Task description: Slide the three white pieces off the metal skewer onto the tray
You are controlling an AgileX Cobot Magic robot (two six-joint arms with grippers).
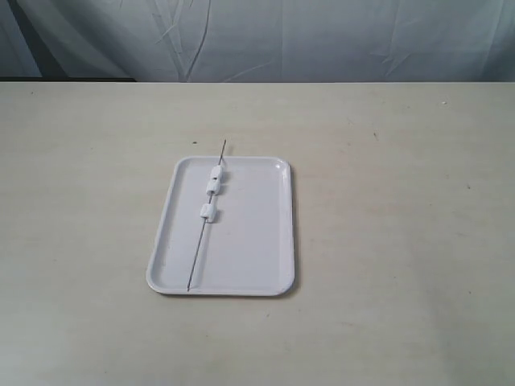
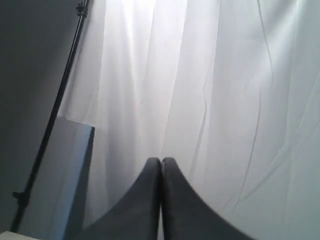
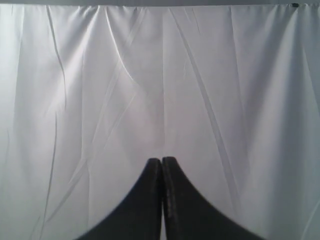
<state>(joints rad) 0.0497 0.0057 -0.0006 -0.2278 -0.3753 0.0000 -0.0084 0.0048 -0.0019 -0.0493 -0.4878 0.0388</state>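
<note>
While left pincer (image 2: 161,161), right pincer (image 3: 161,160) face curtain (image 3: 100,75), closed, skewer (image 1: 198,249) with three white pieces (image 1: 212,186) lies on tray (image 1: 257,233).

A: Any text, labels, numbers, signs?
B: None readable in any view.
A: Tray?
B: The tray (image 1: 257,241) is plain glossy white, no legible brand or mark.
A: Pieces, skewer?
B: The white pieces (image 1: 214,186) and the metal skewer (image 1: 198,257) are too small to show print.
A: Wrist views?
B: A white curtain (image 3: 150,75), with no writing on it.
</note>
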